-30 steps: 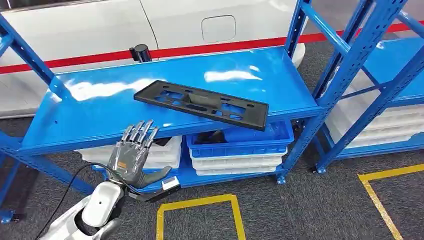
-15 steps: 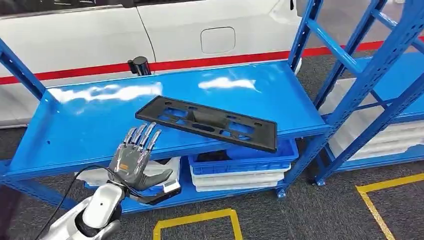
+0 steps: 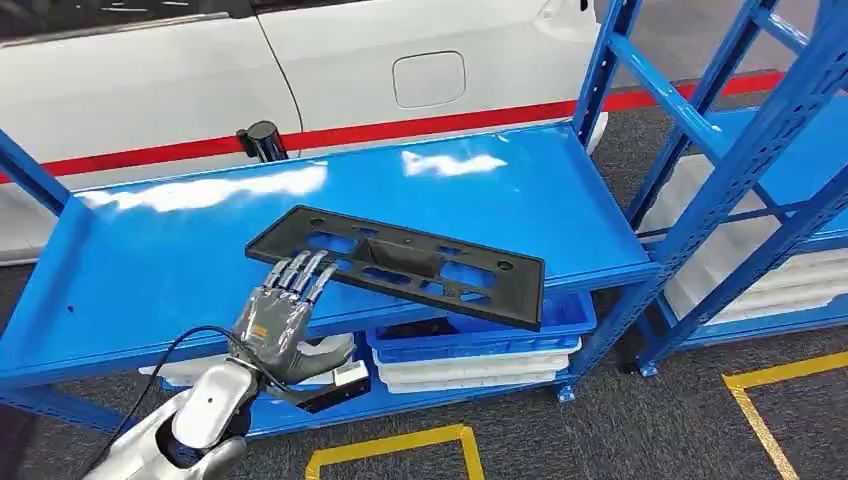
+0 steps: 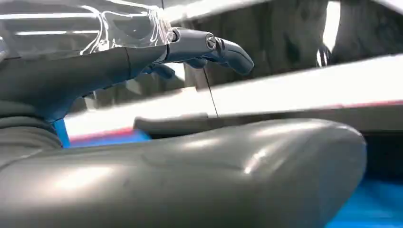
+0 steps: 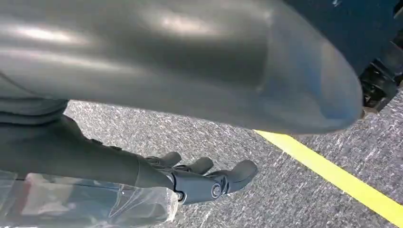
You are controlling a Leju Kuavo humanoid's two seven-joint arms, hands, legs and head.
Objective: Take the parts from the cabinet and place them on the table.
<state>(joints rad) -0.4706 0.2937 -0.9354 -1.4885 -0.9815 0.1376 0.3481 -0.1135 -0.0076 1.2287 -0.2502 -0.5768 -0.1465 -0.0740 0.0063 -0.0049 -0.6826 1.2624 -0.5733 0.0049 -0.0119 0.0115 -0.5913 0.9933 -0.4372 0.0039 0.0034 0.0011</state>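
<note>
Reaching up toward the blue shelf of the cabinet, the left robot hand has its fingers stretched out and spread, released and grasping nothing, with the fingertips at the near left edge of the black part; whether they touch it I cannot tell. The thumb sticks out sideways below the shelf's front lip. The black part is a long flat plastic panel with cut-out openings, lying aslant on the shelf, its right end jutting past the shelf's front edge over the lower level. In the left wrist view the same part shows as a dark strip beyond the thumb, with the fingers extended above it.

The right robot hand hangs over grey carpet near a yellow floor line; its fingers are gently curved, apart, and hold nothing.

Below the shelf sit a blue bin stacked on white trays, and more white trays fill the neighbouring rack on the right. Behind the cabinet stands a white car with a red stripe, and a small black cylinder rises at the shelf's back edge.
</note>
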